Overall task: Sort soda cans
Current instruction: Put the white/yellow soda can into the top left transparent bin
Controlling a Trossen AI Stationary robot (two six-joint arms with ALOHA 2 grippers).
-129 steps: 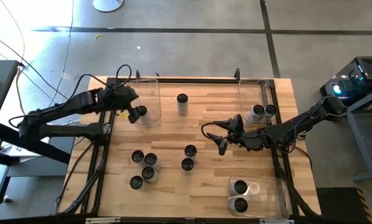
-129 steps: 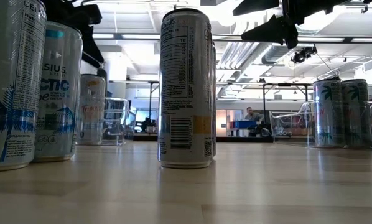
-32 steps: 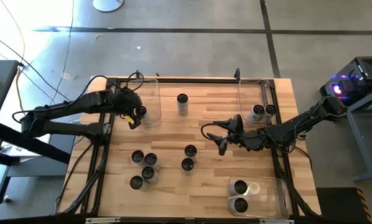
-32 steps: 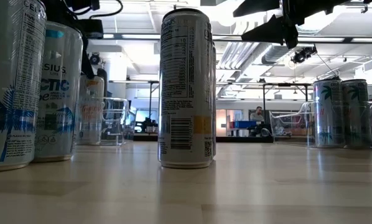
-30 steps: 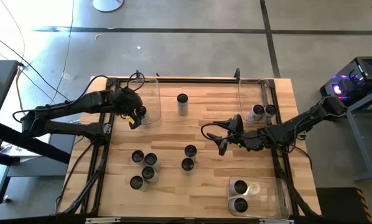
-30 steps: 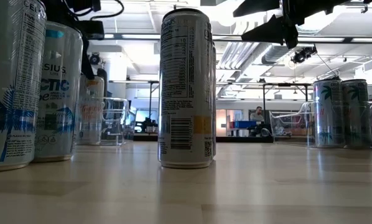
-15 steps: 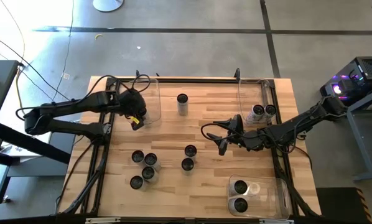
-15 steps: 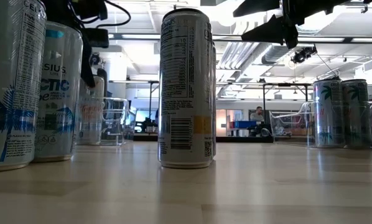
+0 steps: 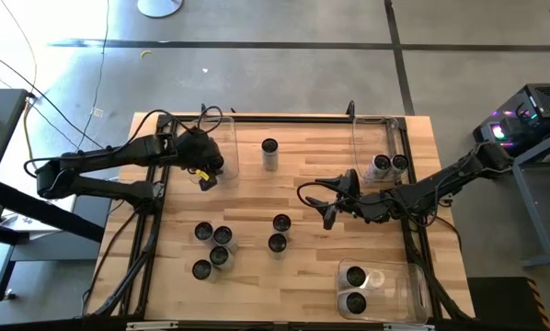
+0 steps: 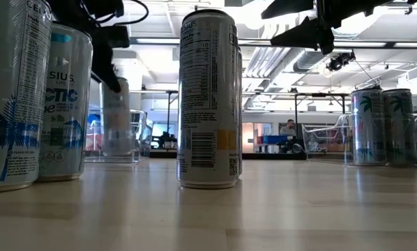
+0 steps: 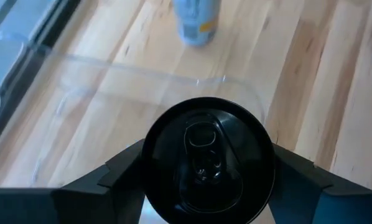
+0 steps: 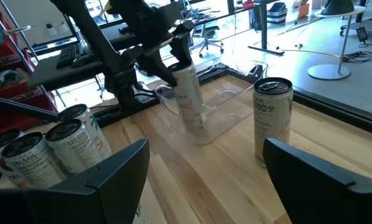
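Note:
A slim silver soda can [image 12: 189, 99] stands tilted inside the clear bin [image 9: 223, 138] at the table's far left. My left gripper [image 9: 208, 171] is over it, shut on the can's top end. The can's dark top [image 11: 206, 162] is at the lower middle of the left wrist view. My right gripper [image 9: 328, 210] hangs open above the table's middle right, with nothing between its fingers [image 12: 111, 168]. One can [image 9: 269, 153] stands alone at the far middle. Two cans [image 9: 280, 233] stand mid-table, and several more [image 9: 212, 246] stand at the near left. My left gripper pinches the can just below its top rim [image 11: 150, 155], one finger [image 11: 120, 171] on each side. The fingers slant down from the table's left side. The can leans below them with its lower end [image 12: 198, 127] inside the bin. I cannot tell whether it rests on the bin's floor.
A clear bin at the far right [image 9: 362, 147] holds two cans [image 9: 387, 165]. Another bin at the near right [image 9: 413, 290] holds two cans [image 9: 354, 288]. A black frame [image 9: 284, 118] runs along the table's edges. Bare wood lies between the can groups.
My left gripper has moved toward the table's right edge and a little down, onto the can in the far-left bin. The can has shifted toward the right inside the bin and now leans. My right arm has kept still.

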